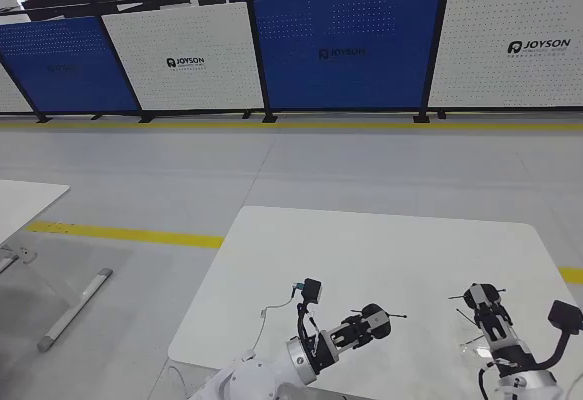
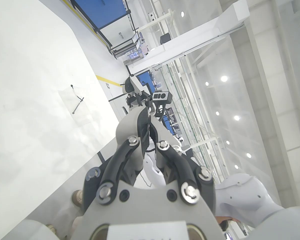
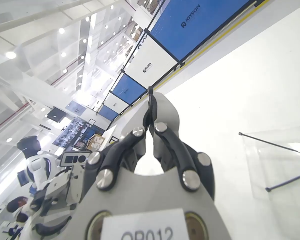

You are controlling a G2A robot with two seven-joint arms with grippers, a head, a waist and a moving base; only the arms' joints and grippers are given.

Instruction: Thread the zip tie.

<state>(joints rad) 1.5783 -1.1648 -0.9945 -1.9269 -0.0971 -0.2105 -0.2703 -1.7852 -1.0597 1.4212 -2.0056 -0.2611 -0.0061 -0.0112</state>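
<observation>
My left gripper point(image 1: 379, 320) point(image 2: 148, 116) is held high over the near side of the white table point(image 1: 391, 260), shut on a thin black zip tie point(image 1: 399, 318) that sticks out toward the right arm. My right gripper point(image 1: 483, 297) point(image 3: 150, 116) is shut on another black zip tie point(image 3: 150, 91), whose head pokes out past the fingertips. In the left wrist view the right gripper point(image 2: 133, 96) is a short way ahead, with its tie lying crosswise. The two grippers are apart.
A clear plastic sheet point(image 3: 277, 166) point(image 2: 75, 106) lies flat on the table by the right arm, with two spare zip ties point(image 3: 275, 146) point(image 2: 77, 99) on it. The table's near edge is close under both arms. The far half of the table is bare.
</observation>
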